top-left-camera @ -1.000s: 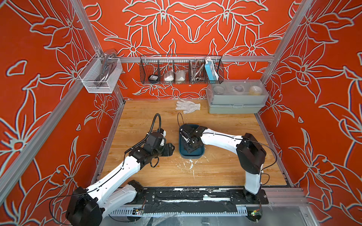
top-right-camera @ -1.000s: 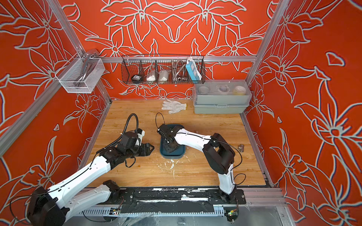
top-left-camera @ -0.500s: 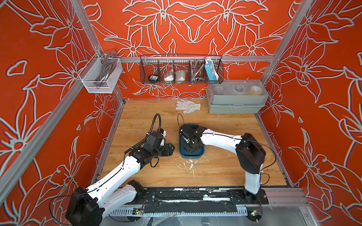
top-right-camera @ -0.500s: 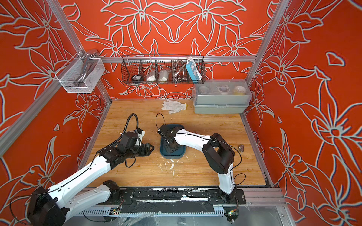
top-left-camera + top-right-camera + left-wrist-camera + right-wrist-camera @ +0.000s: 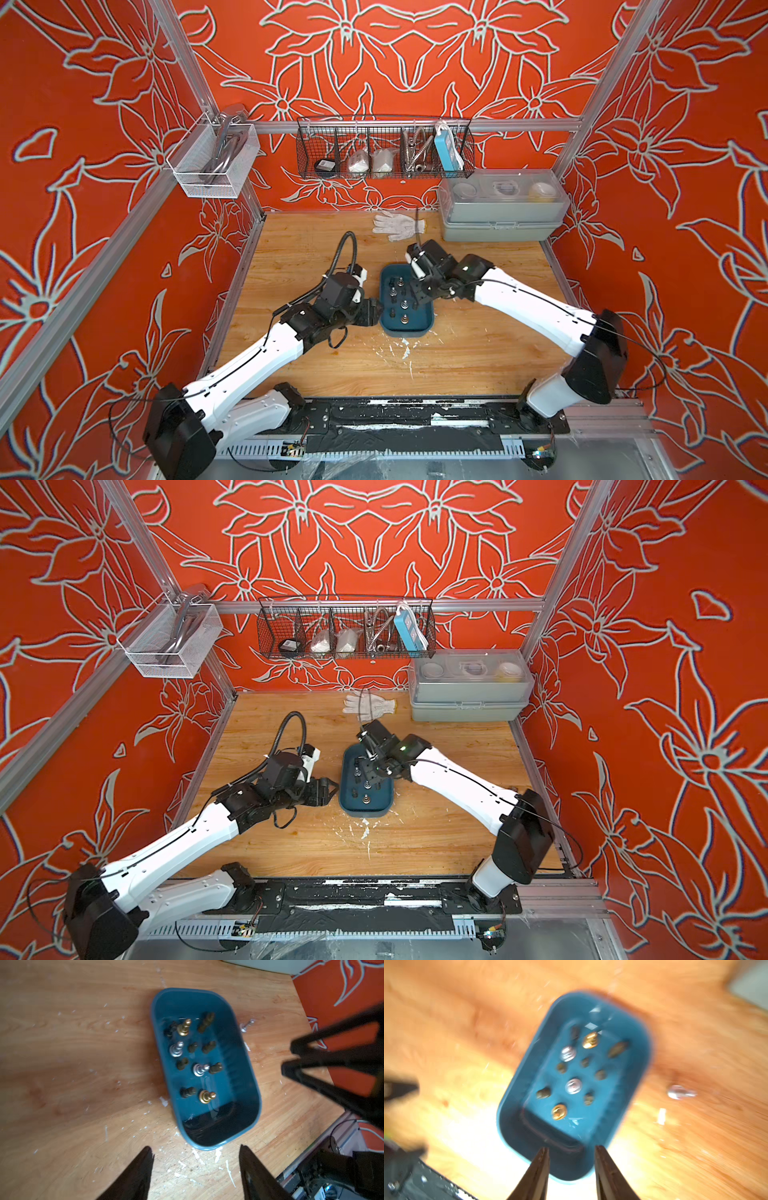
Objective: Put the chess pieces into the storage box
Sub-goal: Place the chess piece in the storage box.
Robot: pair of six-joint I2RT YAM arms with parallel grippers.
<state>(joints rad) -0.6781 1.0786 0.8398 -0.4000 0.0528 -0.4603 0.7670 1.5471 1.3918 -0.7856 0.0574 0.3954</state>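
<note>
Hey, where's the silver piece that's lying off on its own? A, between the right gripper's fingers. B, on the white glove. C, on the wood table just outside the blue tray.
C: the stray silver piece lies on the table beside the storage box, outside its rim.

Top views bright, sharp, evenly lit; right wrist view motion-blurred, overexposed glare on wood; left wrist slightly soft.

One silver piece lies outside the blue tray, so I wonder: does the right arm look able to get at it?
Probably yes: the silver piece lies on bare table beside the storage box, with nothing over it, and the right gripper hangs close by, open and empty.
</note>
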